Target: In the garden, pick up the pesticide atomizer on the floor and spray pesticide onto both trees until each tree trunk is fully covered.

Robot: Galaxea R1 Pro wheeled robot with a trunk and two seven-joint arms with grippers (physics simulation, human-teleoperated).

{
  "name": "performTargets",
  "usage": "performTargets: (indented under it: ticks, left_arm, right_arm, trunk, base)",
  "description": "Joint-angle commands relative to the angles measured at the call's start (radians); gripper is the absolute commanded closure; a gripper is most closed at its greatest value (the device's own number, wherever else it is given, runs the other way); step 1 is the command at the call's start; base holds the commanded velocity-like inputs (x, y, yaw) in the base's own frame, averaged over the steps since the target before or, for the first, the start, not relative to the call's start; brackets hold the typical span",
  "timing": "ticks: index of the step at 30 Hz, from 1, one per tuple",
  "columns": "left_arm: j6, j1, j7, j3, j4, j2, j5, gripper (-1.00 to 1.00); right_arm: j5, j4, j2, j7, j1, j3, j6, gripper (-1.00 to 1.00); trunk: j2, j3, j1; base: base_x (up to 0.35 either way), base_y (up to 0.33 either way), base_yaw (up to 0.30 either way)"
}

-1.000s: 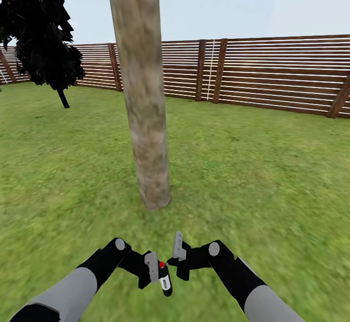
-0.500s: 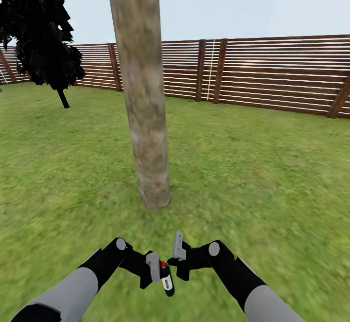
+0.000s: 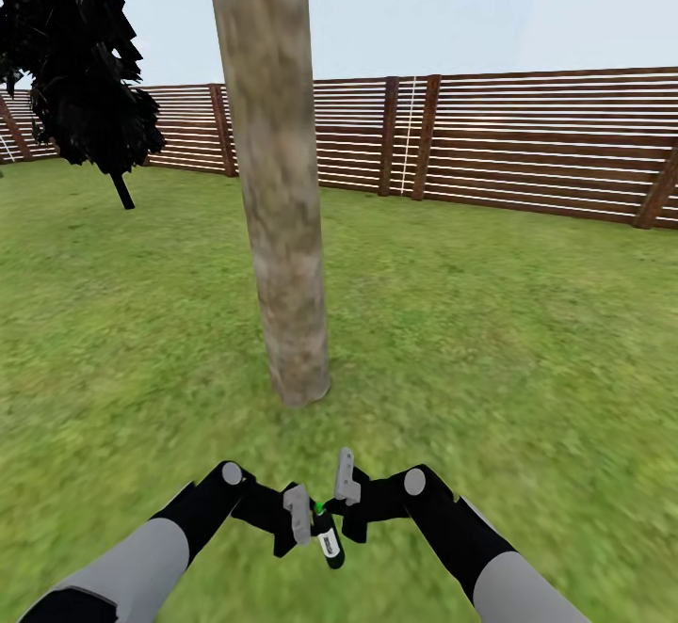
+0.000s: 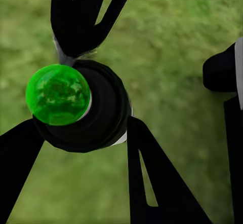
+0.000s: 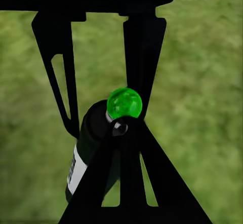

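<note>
The cap of the pesticide atomizer (image 3: pixel 327 536), red a moment ago, is now seen glowing green, which is judged to mean spraying has been switched on. The bottle is held low at 6 o'clock in the head view, clamped by the left claw (image 3: pixel 303 518), with the right claw (image 3: pixel 341 501) shut just beside its top. The tree trunk (image 3: pixel 282 228) is found straight ahead at 12 o'clock.

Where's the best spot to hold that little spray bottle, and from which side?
Grip the spray bottle round its dark body, fingers closing from opposite sides, below the green top. The body is a narrow cylinder that fits between the fingers, and this leaves the top free, as the left gripper seems to hold it.
</note>
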State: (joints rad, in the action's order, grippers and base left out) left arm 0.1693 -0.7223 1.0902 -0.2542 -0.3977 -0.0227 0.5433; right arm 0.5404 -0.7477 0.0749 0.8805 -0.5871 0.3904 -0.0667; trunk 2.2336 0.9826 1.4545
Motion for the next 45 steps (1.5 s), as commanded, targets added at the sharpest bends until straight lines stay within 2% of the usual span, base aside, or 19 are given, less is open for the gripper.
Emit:
performTargets:
  ticks: [1, 5, 14, 15, 16, 18, 20, 21, 25, 26, 27, 29, 30, 31, 33, 38, 39, 43, 45]
  left_arm:
    - [0.010, 0.000, 0.000, 0.002, 0.000, 0.002, 0.008, 1.00]
    - [0.013, 0.005, 0.000, 0.002, 0.011, 0.041, 0.013, 1.00]
    - [0.015, 0.014, -0.005, -0.002, 0.014, 0.273, 0.021, 1.00]
    - [0.025, 0.015, -0.008, -0.001, 0.016, 0.353, 0.020, 1.00]
    - [0.023, 0.016, -0.016, 0.001, 0.031, 0.385, 0.016, 1.00]
    - [0.016, 0.016, -0.147, 0.006, 0.095, 0.400, 0.003, 1.00]
    - [0.015, 0.016, -0.314, 0.017, 0.189, 0.397, -0.033, 1.00]
    - [0.017, 0.016, -0.398, 0.021, 0.259, 0.387, -0.072, 1.00]
    - [0.020, 0.031, -0.669, 0.033, 0.404, 0.289, -0.353, 1.00]
    - [0.019, 0.036, -0.711, 0.034, 0.408, 0.271, -0.398, 1.00]
    - [0.015, 0.041, -0.802, 0.036, 0.413, 0.231, -0.495, 1.00]
    - [0.003, 0.043, -0.894, 0.037, 0.414, 0.198, -0.600, 1.00]
    - [-0.015, 0.044, -0.918, 0.038, 0.414, 0.192, -0.641, 1.00]
    - [-0.048, 0.044, -0.931, 0.038, 0.414, 0.190, -0.681, 1.00]
    - [-0.153, 0.044, -0.944, 0.034, 0.406, 0.185, -0.754, 1.00]
    - [-0.219, 0.035, -0.945, 0.033, 0.346, 0.173, -0.768, 1.00]
    - [-0.261, 0.034, -0.945, 0.034, 0.313, 0.172, -0.769, 1.00]
    - [-0.498, 0.033, -0.946, 0.034, 0.047, 0.153, -0.768, 1.00]
    - [-0.523, 0.032, -0.946, 0.033, -0.030, 0.144, -0.762, 1.00]
  right_arm:
    - [0.010, -0.001, 0.000, 0.002, 0.000, -0.001, -0.007, 1.00]
    - [0.010, -0.001, 0.000, 0.002, 0.000, -0.001, -0.007, 1.00]
    - [0.010, 0.002, -0.001, 0.002, 0.000, -0.002, -0.007, 1.00]
    - [0.010, 0.002, -0.004, 0.001, 0.000, -0.002, -0.007, 1.00]
    - [0.010, 0.003, -0.007, -0.002, 0.000, -0.002, -0.007, 1.00]
    - [0.010, 0.031, -0.012, -0.050, 0.000, -0.009, -0.004, 1.00]
    - [0.007, 0.106, -0.019, -0.203, 0.000, -0.051, 0.022, 1.00]
    - [0.006, 0.173, -0.026, -0.332, 0.000, -0.100, 0.042, 1.00]
    - [-0.001, 0.415, -0.033, -0.830, 0.001, -0.385, 0.062, 1.00]
    - [-0.001, 0.428, -0.033, -0.888, 0.001, -0.442, 0.061, 1.00]
    - [-0.002, 0.443, -0.034, -0.963, 0.002, -0.578, 0.061, 1.00]
    - [-0.002, 0.450, -0.050, -1.000, 0.003, -0.778, 0.060, 1.00]
    - [-0.001, 0.452, -0.061, -1.003, 0.004, -0.853, 0.059, 1.00]
    - [0.000, 0.453, -0.073, -1.005, 0.004, -0.896, 0.059, 1.00]
    - [0.005, 0.457, -0.090, -1.005, 0.019, -0.934, 0.049, 1.00]
    - [0.006, 0.460, -0.098, -1.006, 0.045, -0.941, -0.002, 1.00]
    - [0.006, 0.473, -0.100, -1.006, 0.050, -0.941, -0.005, -1.00]
    - [0.009, 0.523, -0.101, -1.008, 0.071, -0.941, -0.057, -1.00]
    - [0.008, 0.525, -0.101, -1.009, 0.074, -0.941, -0.060, -1.00]
  trunk:
    - [0.000, 0.001, 0.000]
    - [0.000, 0.001, 0.000]
    - [0.000, 0.001, 0.000]
    - [0.000, 0.001, 0.000]
    - [0.000, 0.001, 0.000]
    - [0.000, 0.001, 0.000]
    - [0.000, 0.001, 0.000]
    - [0.000, 0.001, 0.000]
    - [0.000, 0.001, 0.000]
    - [0.000, 0.001, 0.000]
    - [0.000, 0.001, 0.000]
    - [0.000, 0.001, 0.000]
    - [0.000, 0.001, 0.000]
    - [0.000, 0.001, 0.000]
    - [0.000, 0.001, 0.000]
    - [0.000, 0.001, 0.000]
    - [0.000, 0.001, 0.000]
    - [0.000, 0.001, 0.000]
    - [0.000, 0.001, 0.000]
  base:
    - [0.000, 0.000, 0.000]
    - [0.000, 0.000, 0.000]
    - [0.000, 0.000, 0.000]
    - [0.000, 0.000, 0.000]
    - [0.000, 0.000, 0.000]
    - [0.000, 0.000, 0.000]
    - [0.000, 0.000, 0.000]
    - [0.000, 0.000, 0.000]
    - [0.000, 0.000, 0.000]
    - [0.000, 0.000, 0.000]
    - [0.000, 0.000, 0.000]
    - [0.000, 0.000, 0.000]
    - [0.000, 0.000, 0.000]
    - [0.000, 0.000, 0.000]
    - [0.000, 0.000, 0.000]
    - [0.000, 0.000, 0.000]
    - [0.000, 0.000, 0.000]
    - [0.000, 0.000, 0.000]
    - [0.000, 0.000, 0.000]
